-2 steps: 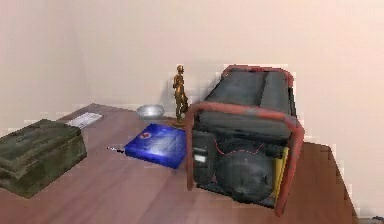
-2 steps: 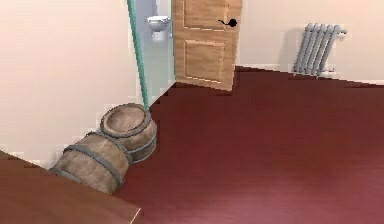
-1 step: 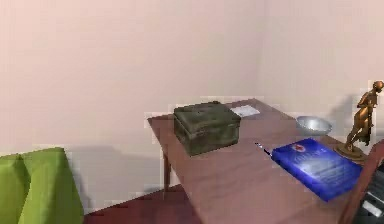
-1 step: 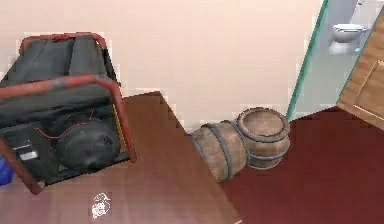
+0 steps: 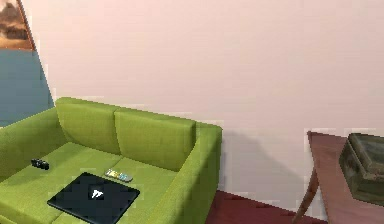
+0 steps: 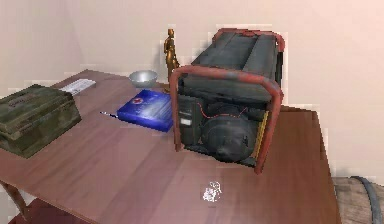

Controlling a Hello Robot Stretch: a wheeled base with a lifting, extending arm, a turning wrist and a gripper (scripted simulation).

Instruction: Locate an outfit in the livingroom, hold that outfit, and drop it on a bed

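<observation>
Open floor point(image 5: 252, 212) between sofa point(image 5: 150, 150) and table point(image 5: 328, 172)

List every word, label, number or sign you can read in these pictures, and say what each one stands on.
No text here is legible.
On the blue book lying on the table: pale marks on the cover, too blurred to read.
On the black flat item on the green sofa: a white shape, not letters.
On the generator and the green case: no readable label.
</observation>
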